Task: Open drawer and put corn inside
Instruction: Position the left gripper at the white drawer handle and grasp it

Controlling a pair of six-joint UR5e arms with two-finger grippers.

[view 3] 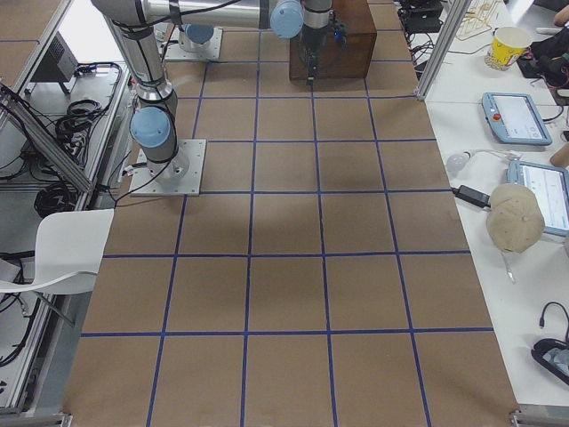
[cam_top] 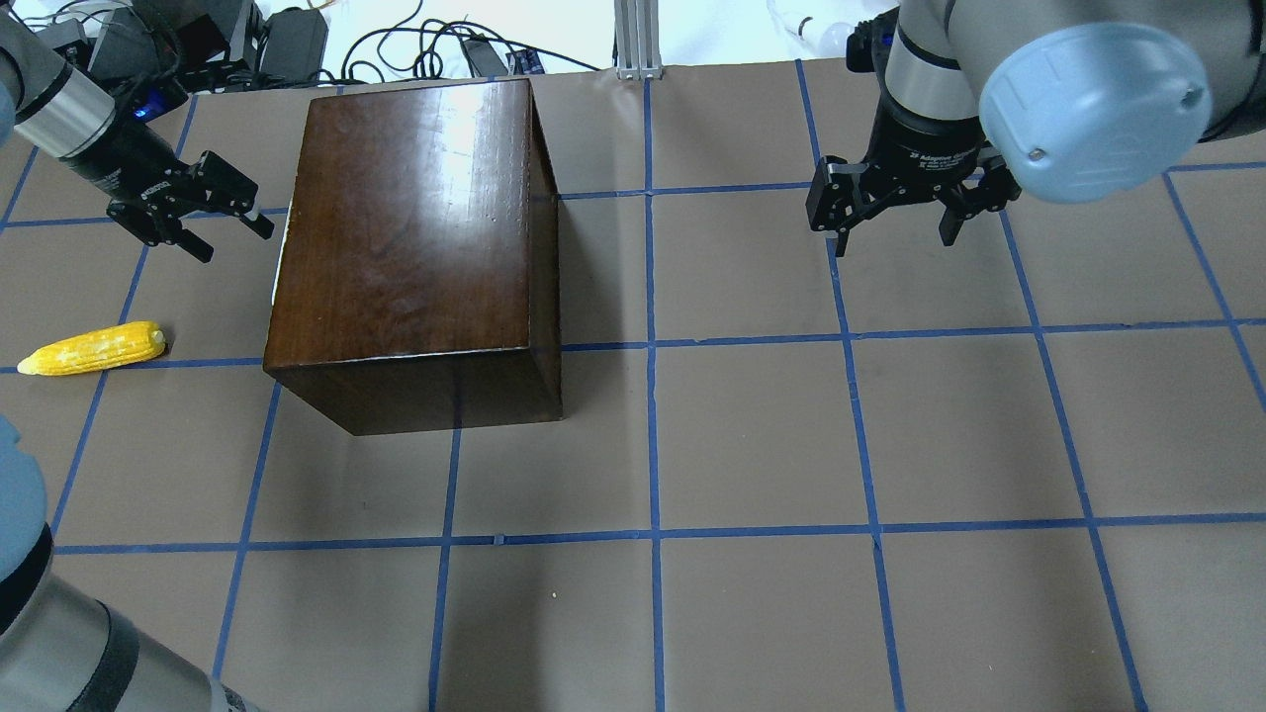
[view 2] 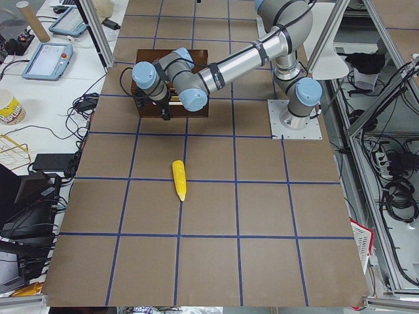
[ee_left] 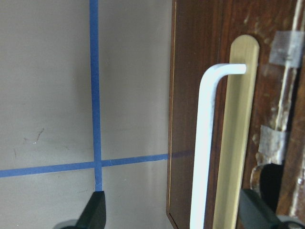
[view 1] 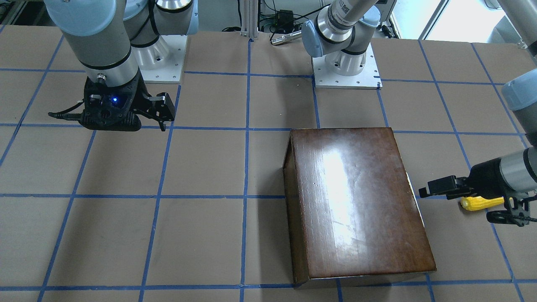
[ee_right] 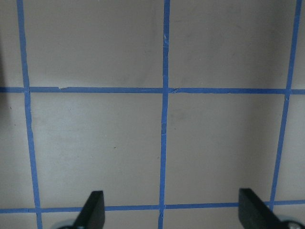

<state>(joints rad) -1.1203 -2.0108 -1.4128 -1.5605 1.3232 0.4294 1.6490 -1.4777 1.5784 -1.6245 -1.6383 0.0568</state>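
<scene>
The glossy dark-brown box (cam_top: 415,227) stands on the table's left half. Its drawer is shut. The left wrist view shows the drawer's chipped dark front panel (ee_left: 274,119) with a white bar handle (ee_left: 205,143). My left gripper (cam_top: 237,245) is open and empty. It hovers just off the box's left side, facing the handle, which sits between its fingertips (ee_left: 97,210) in the wrist view. The yellow corn (cam_top: 94,348) lies on the table left of the box, also seen in the front view (view 1: 482,203). My right gripper (cam_top: 895,232) is open and empty above bare table.
The table is brown paper with a blue tape grid (cam_top: 653,346). Cables and power supplies (cam_top: 297,40) lie beyond the far edge behind the box. Both arm bases (view 1: 346,71) stand at the robot's side of the table.
</scene>
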